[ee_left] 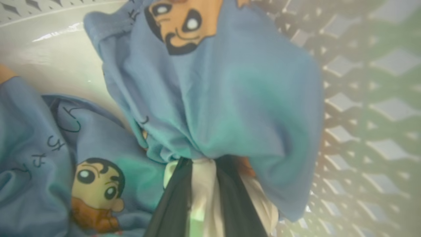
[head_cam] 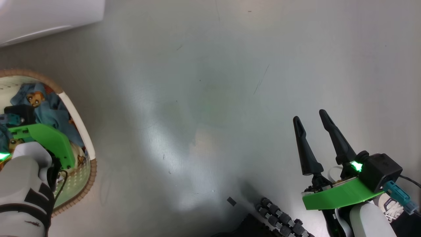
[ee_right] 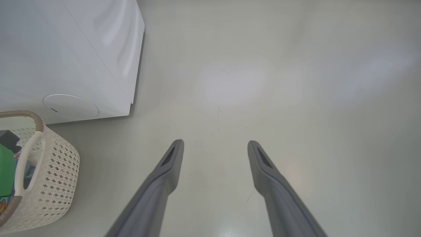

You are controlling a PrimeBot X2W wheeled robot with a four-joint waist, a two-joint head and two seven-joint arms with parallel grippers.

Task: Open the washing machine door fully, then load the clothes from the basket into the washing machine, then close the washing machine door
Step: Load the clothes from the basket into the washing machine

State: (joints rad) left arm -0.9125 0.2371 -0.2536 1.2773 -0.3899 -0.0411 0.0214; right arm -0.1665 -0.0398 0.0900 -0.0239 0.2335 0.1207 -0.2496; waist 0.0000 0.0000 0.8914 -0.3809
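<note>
At the left, the left gripper (ee_left: 201, 164) reaches down into the basket (head_cam: 93, 171). Its fingers are pinched together on a bunch of the clothes (ee_left: 223, 98), light-blue cartoon-printed fabric with a cream-white fold caught between the tips. The basket stands on the grey floor (head_cam: 210, 98) near the white washing machine (ee_right: 65, 49). At the right, the right gripper (head_cam: 309, 115) hangs over the floor with its fingers spread apart.

The left tool (ee_left: 203, 164) has its tips buried in the clothes (ee_left: 223, 98); perhaps half the basket (head_cam: 81, 131) is cut off leftward.
</note>
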